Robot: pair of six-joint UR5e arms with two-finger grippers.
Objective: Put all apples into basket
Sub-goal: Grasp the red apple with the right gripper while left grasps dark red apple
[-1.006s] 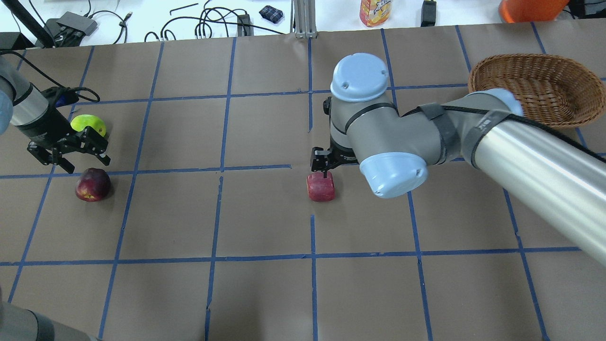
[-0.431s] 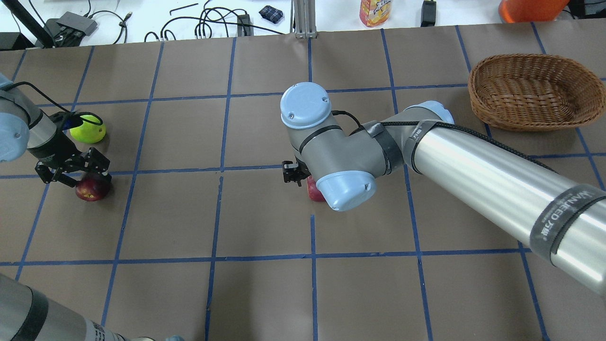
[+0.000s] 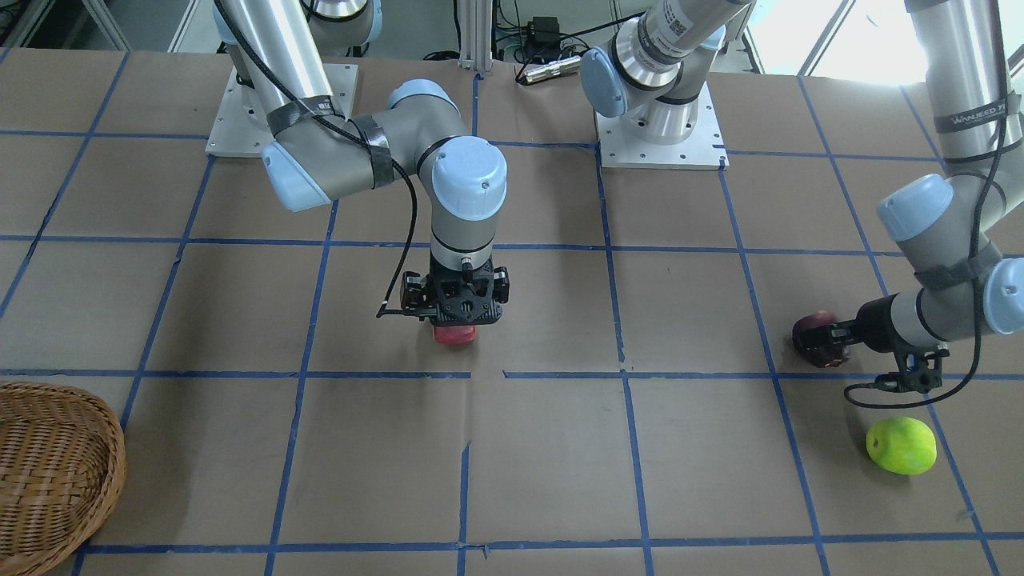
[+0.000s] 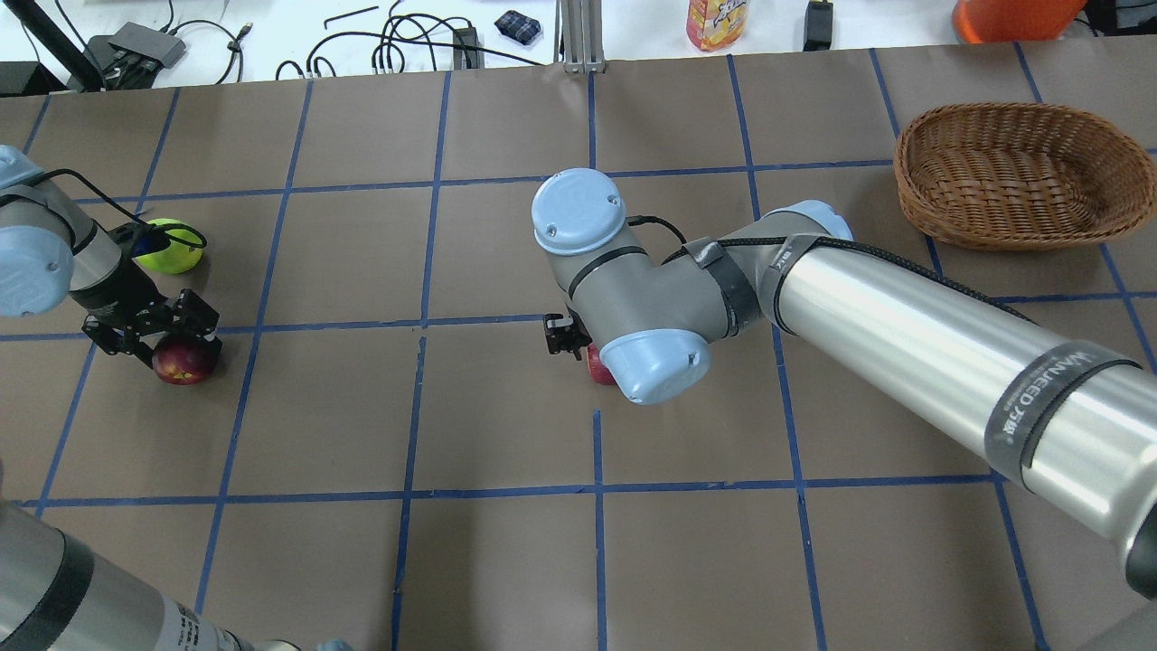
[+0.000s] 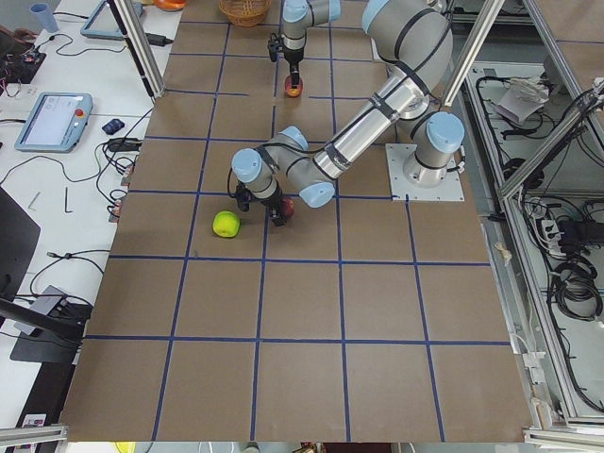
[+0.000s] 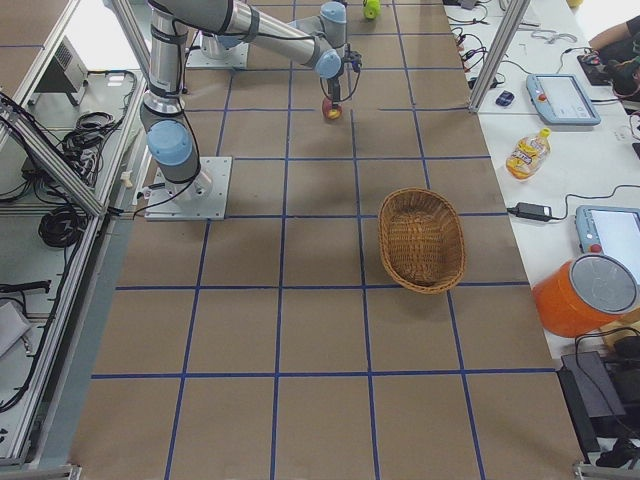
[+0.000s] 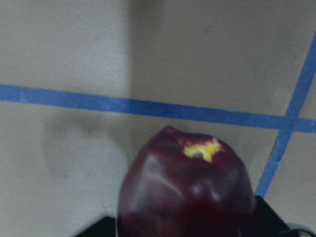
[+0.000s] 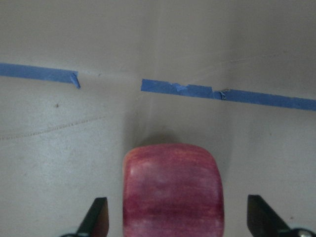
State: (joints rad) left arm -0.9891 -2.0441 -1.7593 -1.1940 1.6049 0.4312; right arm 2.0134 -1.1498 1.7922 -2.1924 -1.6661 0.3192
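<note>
At far left the left gripper [image 4: 174, 346] straddles the maroon apple [image 4: 185, 363]. Its wrist camera catches only dark finger edges in the bottom corners, so whether the pads press the fruit cannot be told. The green apple [image 4: 169, 251] lies near, apart from both. Mid-table, the right arm's wrist hides most of the red apple [image 8: 173, 187] from overhead. The right gripper [image 8: 180, 219] is spread wide around it, fingers [image 8: 97, 217] clear of both sides. At far right the basket [image 4: 1021, 172] shows only woven floor; all three apples sit on the table [image 4: 506, 561].
</note>
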